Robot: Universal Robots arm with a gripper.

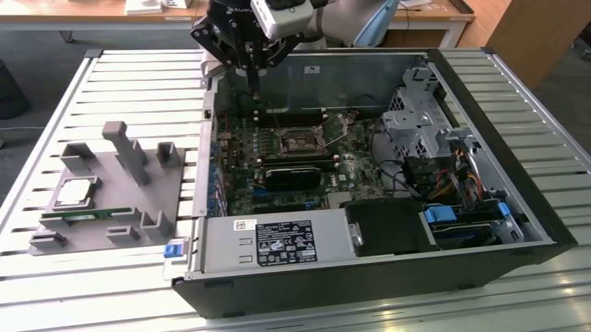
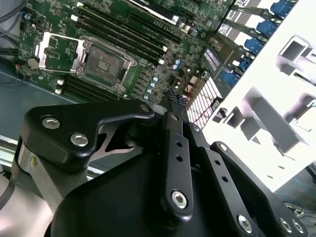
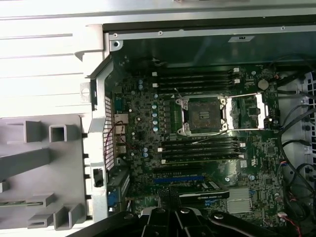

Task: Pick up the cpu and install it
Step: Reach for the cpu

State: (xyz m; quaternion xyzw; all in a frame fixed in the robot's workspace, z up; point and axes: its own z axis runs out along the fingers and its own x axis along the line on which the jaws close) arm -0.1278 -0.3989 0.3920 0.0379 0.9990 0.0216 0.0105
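The cpu, a small silver square, lies in the grey fixture on the table, at the exterior view's left. My gripper hangs over the back left corner of the open computer case, well away from the cpu. Its slim fingertips are pressed together with nothing between them. The motherboard socket sits empty, and in both wrist views its socket has the metal load plate swung open beside it.
A green memory stick lies in the fixture just in front of the cpu. The case walls, drive cage, cables and power supply surround the board. Upright posts rise from the fixture.
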